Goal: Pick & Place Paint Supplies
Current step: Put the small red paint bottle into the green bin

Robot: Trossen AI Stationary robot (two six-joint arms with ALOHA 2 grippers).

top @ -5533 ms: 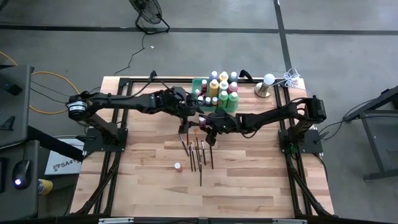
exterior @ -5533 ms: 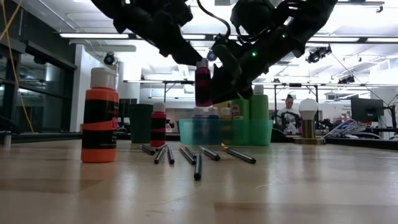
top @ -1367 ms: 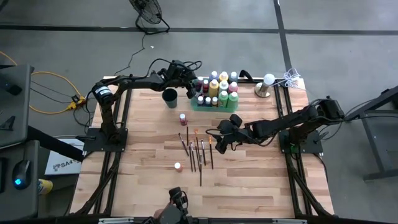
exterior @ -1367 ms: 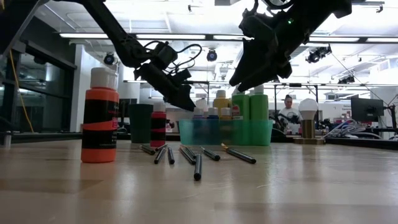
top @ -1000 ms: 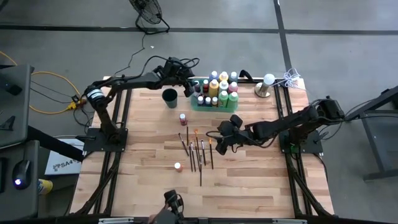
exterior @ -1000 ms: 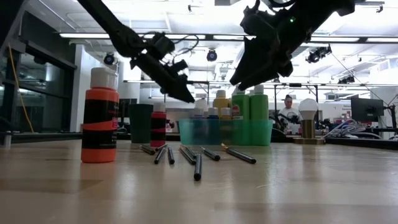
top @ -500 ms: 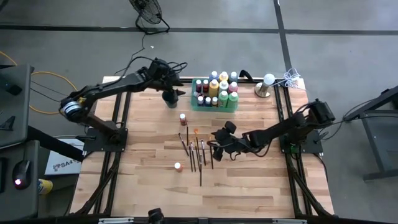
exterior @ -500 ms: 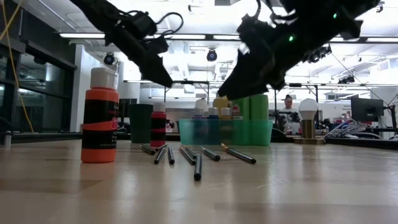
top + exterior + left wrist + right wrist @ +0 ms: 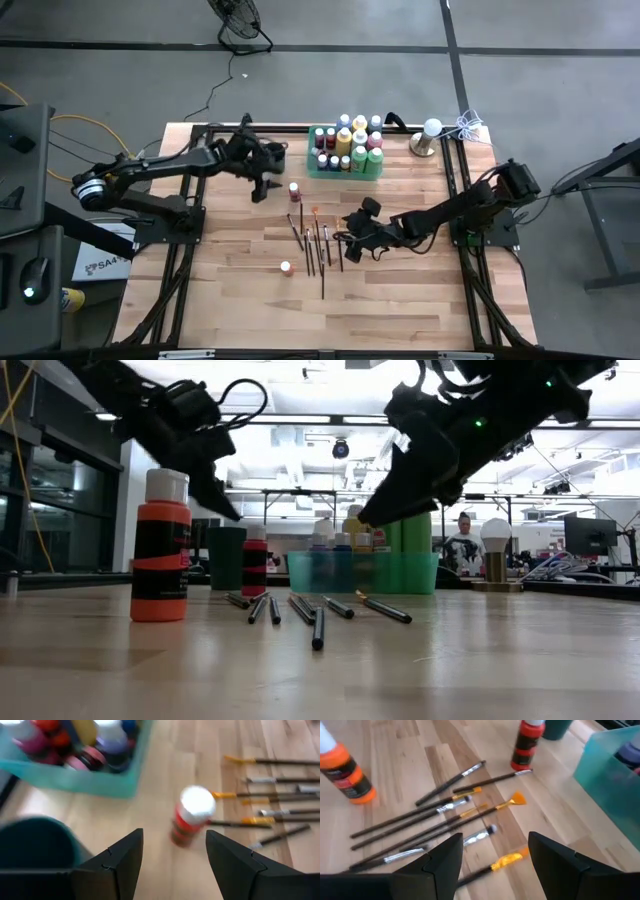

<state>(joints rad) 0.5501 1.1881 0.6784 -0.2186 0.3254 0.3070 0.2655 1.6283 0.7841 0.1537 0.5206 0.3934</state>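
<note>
My left gripper point(image 9: 263, 188) hangs open above the table, just left of a red paint bottle point(image 9: 294, 190) that stands upright ahead of its fingers point(image 9: 192, 817). Beside it stands the dark round cup point(image 9: 35, 840). My right gripper point(image 9: 345, 246) is open and hovers over the right side of several dark-handled paintbrushes point(image 9: 445, 815) lying flat on the wood. An orange bottle point(image 9: 286, 268) stands nearer the front. The green tray point(image 9: 312, 150) at the far edge holds many bottles.
A white-topped lamp point(image 9: 428, 135) and a coil of white cable point(image 9: 466, 126) sit at the far right corner. Bare wood lies toward the near edge. In the low view the orange bottle point(image 9: 160, 545) stands in front of the cup point(image 9: 227, 558).
My left gripper has swung away from the green tray, toward the table's left edge, past the cup to beside the red bottle. My right gripper has sunk a little toward the brushes. Both are open; a red bottle held up before is now out of their grip.
</note>
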